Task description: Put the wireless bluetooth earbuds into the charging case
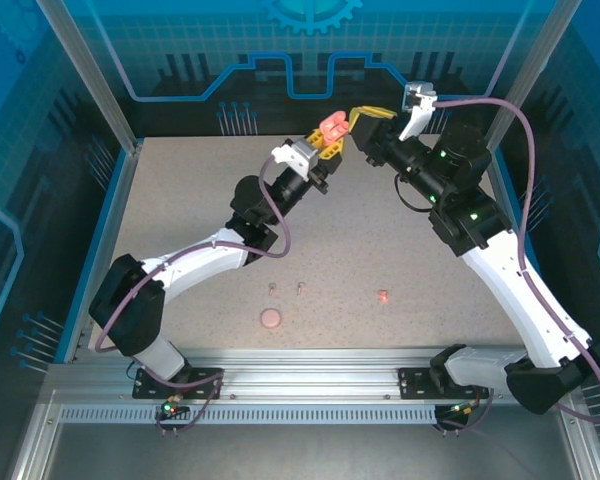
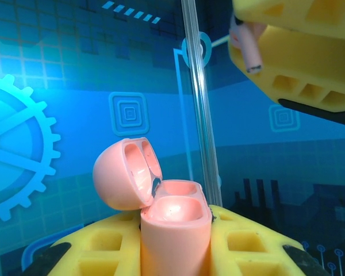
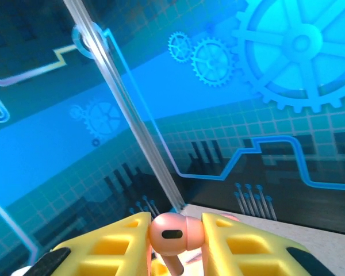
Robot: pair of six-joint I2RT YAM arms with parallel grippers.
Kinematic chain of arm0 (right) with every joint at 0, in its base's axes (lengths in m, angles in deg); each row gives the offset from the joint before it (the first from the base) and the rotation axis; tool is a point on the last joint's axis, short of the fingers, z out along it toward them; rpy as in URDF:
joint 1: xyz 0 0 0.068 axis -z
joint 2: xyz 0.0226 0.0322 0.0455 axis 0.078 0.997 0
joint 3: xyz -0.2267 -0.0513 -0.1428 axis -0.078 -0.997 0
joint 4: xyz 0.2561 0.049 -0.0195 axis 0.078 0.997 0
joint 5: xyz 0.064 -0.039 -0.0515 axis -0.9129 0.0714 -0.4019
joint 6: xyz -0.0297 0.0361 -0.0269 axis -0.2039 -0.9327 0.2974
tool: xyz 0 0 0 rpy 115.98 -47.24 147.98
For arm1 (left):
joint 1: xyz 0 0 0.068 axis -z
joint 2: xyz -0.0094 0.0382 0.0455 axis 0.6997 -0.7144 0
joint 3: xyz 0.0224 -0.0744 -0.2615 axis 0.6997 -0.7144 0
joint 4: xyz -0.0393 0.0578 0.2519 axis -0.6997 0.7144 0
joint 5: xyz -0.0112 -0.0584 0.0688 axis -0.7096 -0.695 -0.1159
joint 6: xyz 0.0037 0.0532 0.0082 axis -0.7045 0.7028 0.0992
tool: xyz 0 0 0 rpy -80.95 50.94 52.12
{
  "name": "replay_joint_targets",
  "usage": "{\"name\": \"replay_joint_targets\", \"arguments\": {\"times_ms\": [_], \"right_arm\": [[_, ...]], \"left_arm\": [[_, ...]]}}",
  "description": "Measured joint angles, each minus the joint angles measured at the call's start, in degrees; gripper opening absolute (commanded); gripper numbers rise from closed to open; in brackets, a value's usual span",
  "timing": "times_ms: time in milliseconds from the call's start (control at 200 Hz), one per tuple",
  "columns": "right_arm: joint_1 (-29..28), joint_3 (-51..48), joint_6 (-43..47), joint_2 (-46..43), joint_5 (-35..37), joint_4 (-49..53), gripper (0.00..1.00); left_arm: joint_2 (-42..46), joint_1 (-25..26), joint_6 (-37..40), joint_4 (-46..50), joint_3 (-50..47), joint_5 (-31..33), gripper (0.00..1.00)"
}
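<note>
Blue walls [image 1: 70, 90] printed with gears and circuit lines close in a speckled beige table [image 1: 400, 240]. The left arm [image 1: 195, 260] and right arm [image 1: 500, 260] both reach toward the far middle, and their yellow-fingered ends meet above the back of the table. The left gripper [image 1: 325, 142] is clamped on the pink case [image 1: 332, 127], its jaws closed against the case's sides. The left wrist view shows that case [image 2: 175, 224] upright with its lid hinged open to the left and both wells bare. Just beside it, the right gripper [image 1: 360, 118] has its jaws drawn in to a narrow gap and pinches the held bud [image 3: 172, 233] by its rounded head. The bud is salmon-pink, and its stem points out below the fingers [image 3: 241, 241]. From the left wrist it hangs above and to the right of the open case, apart from it. Near the front edge lies the other case [image 1: 270, 319] — round, pink and closed. Behind it, close together, are two pale buds [image 1: 271, 288], with a loose pink bud [image 1: 382, 296] off to their right — all well apart from both grippers.
</note>
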Motion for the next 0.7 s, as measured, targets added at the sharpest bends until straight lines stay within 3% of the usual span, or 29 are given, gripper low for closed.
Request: {"name": "replay_joint_targets", "arguments": {"times_ms": [700], "right_arm": [[1.9,-6.9,-4.4,1.8,-7.4,-8.4,0.27]], "left_arm": [[-0.5,1.6,-0.6,2.0,1.3,0.3,0.0]]}}
